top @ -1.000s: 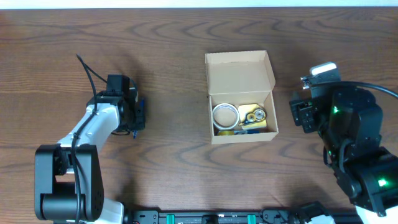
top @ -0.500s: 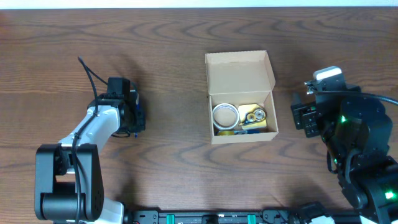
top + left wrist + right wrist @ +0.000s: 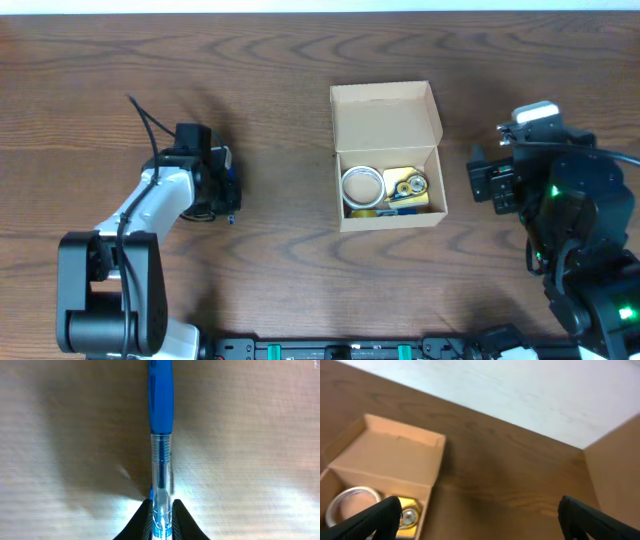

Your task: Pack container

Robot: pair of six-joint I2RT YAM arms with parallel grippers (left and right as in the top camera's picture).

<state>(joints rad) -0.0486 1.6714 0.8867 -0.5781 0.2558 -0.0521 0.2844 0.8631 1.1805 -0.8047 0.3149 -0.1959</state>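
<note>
Well, the container (image 3: pixel 385 115) sits open near the middle of the wooden table (image 3: pixel 280 80), its hinged lid thrown back on the far side and its tan cardboard plain all over. Inside, a white tape roll (image 3: pixel 361 185) lies flat in the left half. Beside it, in the right half, are some yellow items (image 3: pixel 410 185) with a bit of blue under them; I cannot make out clearly what they are. Well apart from the box, out on the robot's left, the left gripper (image 3: pixel 225 190) is down low over the wood. Its own camera shows the fingertips pressed together on the clear barrel of a blue pen (image 3: pixel 161 410), one black finger (image 3: pixel 142 520) on each side of it. The pen's blue grip section runs straight away from the pincer along the tabletop, with a soft shadow on the wood to one side. Whether the pen rests on the wood or is just off it I cannot tell. On the other side, the right gripper (image 3: pixel 490 185) hangs near the container's right wall without touching it. From its wrist view the two fingertips (image 3: pixel 375 515) are spread wide at the bottom corners, nothing between them but bare table and the box's right end with a yellow item. From there the box lid (image 3: pixel 390 460) and the ring of tape show off to the left, with a pale surface (image 3: pixel 520 390) beyond the table's far edge.
</note>
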